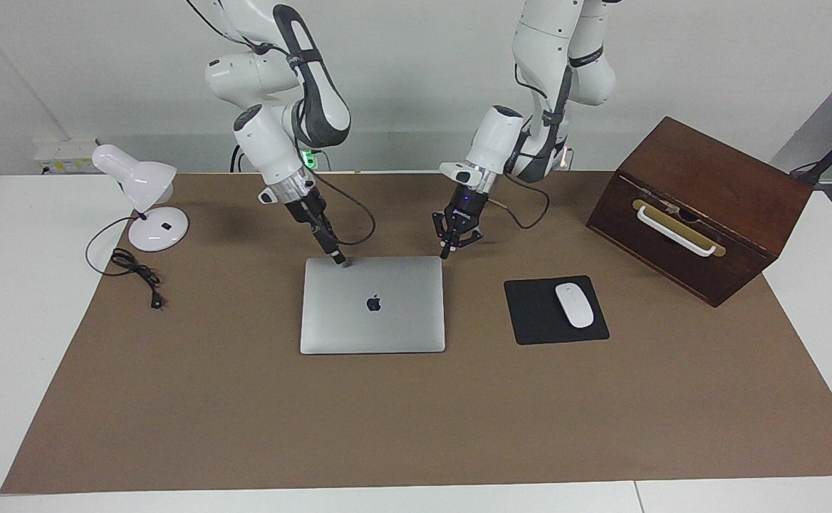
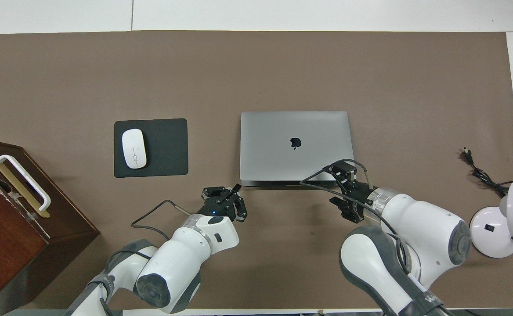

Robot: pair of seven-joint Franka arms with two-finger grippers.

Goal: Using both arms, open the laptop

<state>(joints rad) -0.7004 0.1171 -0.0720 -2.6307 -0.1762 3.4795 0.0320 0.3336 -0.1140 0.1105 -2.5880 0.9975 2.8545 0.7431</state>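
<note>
The laptop (image 1: 373,313) (image 2: 283,131) lies closed and flat in the middle of the brown mat, with its dark logo facing up. My right gripper (image 1: 338,260) (image 2: 332,172) slants down toward the laptop's edge nearest the robots, close to the corner toward the right arm's end. Its tip is still in the air there. My left gripper (image 1: 445,251) (image 2: 236,188) is shut with its fingertips together and holds nothing. It hangs just off the laptop's corner nearest the robots, toward the left arm's end, low over the mat.
A black mouse pad (image 1: 530,313) with a white mouse (image 1: 574,305) lies beside the laptop toward the left arm's end. A brown wooden box (image 1: 701,206) with a white handle stands past it. A white desk lamp (image 1: 147,206) and its cord sit toward the right arm's end.
</note>
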